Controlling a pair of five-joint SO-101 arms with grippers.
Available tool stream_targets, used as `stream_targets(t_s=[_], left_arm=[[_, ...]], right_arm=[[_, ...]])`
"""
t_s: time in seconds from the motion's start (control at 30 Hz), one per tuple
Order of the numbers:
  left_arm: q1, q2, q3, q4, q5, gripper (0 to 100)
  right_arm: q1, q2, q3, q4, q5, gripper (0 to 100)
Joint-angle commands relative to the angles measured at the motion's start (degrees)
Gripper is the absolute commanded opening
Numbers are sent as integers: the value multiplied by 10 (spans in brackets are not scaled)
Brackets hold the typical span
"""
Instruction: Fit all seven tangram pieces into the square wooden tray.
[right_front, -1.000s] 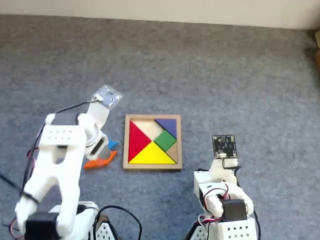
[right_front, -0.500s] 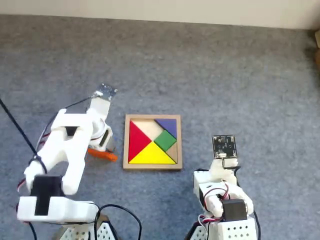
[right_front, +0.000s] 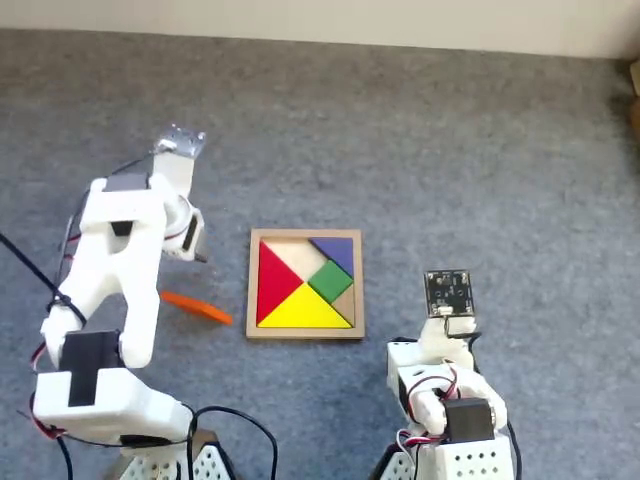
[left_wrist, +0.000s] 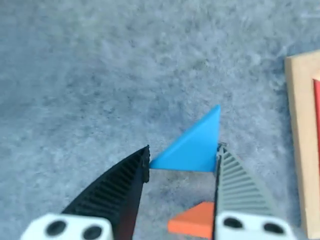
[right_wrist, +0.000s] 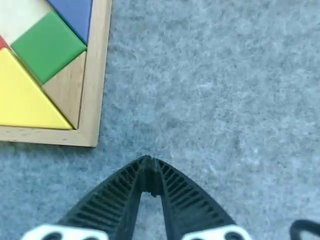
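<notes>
- Left arm's jaws clamp the blue triangle (left_wrist: 192, 147) between their tips, toward the bench's (right_front: 480, 150) left edge, left of the tray (right_front: 305, 332).
- Right arm's jaws are pressed together, empty, beside a tray corner.

This looks like a small robotics lab or hobby test bench, though little of the room shows. A white, printed-looking left arm (right_front: 115, 270) and right arm (right_front: 445, 410) with exposed wires (right_front: 432, 383) stand at the near edge of a grey carpeted tabletop (right_front: 450, 150). A pale wall strip (right_front: 320, 20) runs along its far edge.
</notes>
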Motion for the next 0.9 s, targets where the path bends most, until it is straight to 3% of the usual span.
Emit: stream_targets(t_s=[0.0, 0.47, 0.7, 0.87], left_arm=[[-7, -2, -62, 39, -6, 220], [-4, 3, -77, 51, -33, 225], [-14, 4, -77, 48, -87, 221], [-22, 24, -86, 48, -176, 225]], right_arm=[[6, -10, 85, -15, -2, 6], [6, -10, 85, -15, -1, 6], [6, -10, 85, -15, -1, 6], [6, -10, 85, -15, -1, 6]])
